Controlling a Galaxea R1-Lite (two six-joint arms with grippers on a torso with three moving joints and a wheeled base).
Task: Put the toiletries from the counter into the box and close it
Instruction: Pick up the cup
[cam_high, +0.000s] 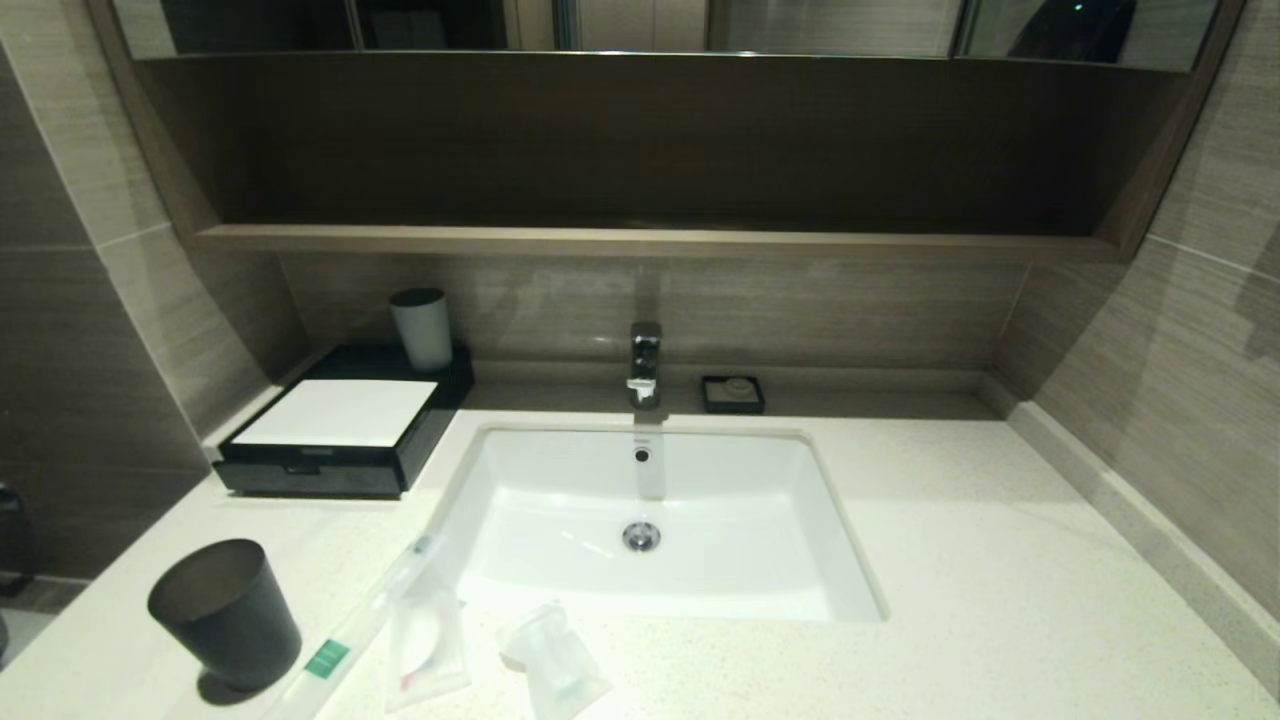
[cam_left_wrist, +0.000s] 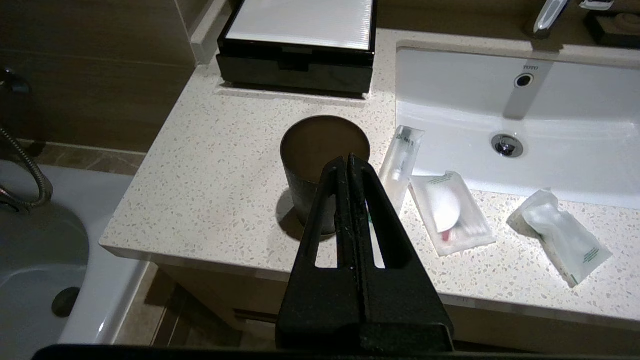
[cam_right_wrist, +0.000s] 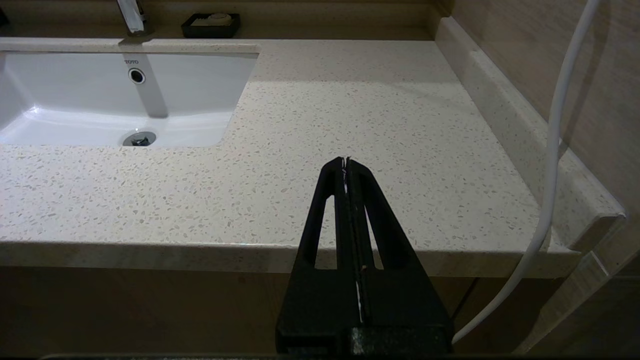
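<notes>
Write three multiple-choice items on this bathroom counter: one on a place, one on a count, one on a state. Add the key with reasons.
1. Where is the dark cup?
A. in the sink
B. on the counter left of the sink
C. on the shelf

2. How many wrapped toiletry packets lie on the counter?
A. one
B. three
C. five

3. How is the black box?
A. closed
B. wide open
C. tipped over

Key: B, it stands beside the toothbrush packet; B, also the flat pouch and the crumpled packet; A, its white lid lies flat.
</notes>
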